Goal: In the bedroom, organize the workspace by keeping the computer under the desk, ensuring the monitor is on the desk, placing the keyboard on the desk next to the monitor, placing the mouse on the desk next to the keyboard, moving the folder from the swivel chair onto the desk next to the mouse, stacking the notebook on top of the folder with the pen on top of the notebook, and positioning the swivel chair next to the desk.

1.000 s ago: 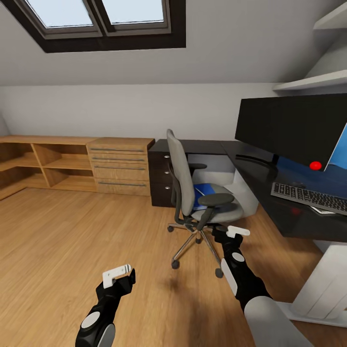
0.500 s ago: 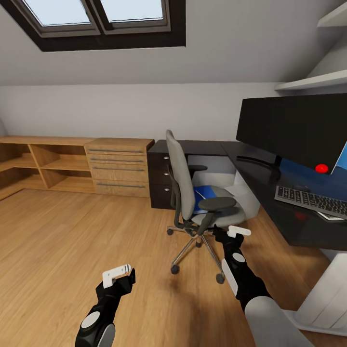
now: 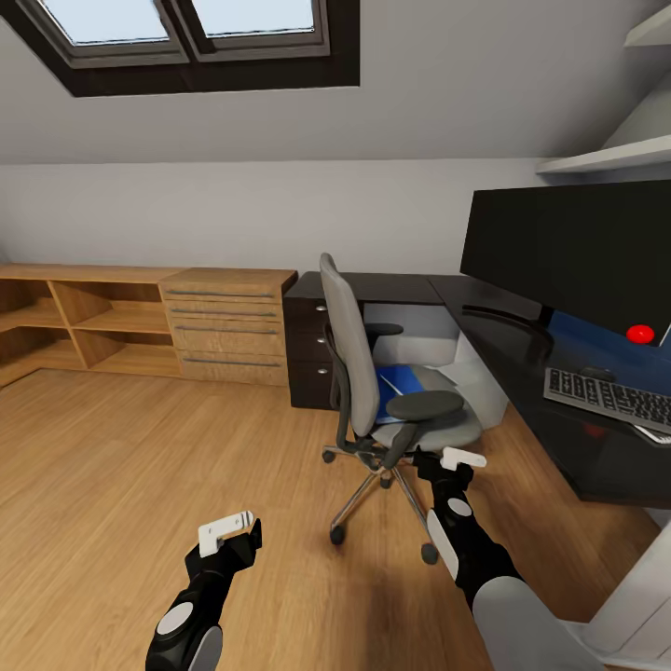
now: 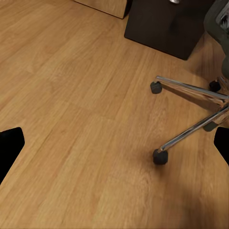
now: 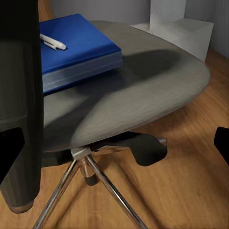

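The grey swivel chair (image 3: 359, 373) stands on the wood floor beside the dark desk (image 3: 522, 359). On its seat (image 5: 143, 90) lies a blue folder (image 5: 78, 47) with a white pen (image 5: 52, 42) on top; I cannot pick out a separate notebook. The black monitor (image 3: 568, 252), the keyboard (image 3: 610, 399) and a dark mouse are on the desk. A white computer case (image 3: 424, 331) sits under the desk. My right gripper (image 3: 458, 458) is open, low beside the chair's near armrest (image 3: 424, 407). My left gripper (image 3: 228, 529) is open over bare floor.
The chair's chrome legs and castors (image 4: 160, 156) spread over the floor near my left gripper. A dark drawer unit (image 3: 309, 345) and wooden shelves with drawers (image 3: 158, 321) line the back wall. A white block (image 3: 634, 606) sits at the lower right.
The whole view has shifted, so the camera moved: the desk items slid toward the right edge and the chair looks slightly nearer. Both arms keep the same pose.
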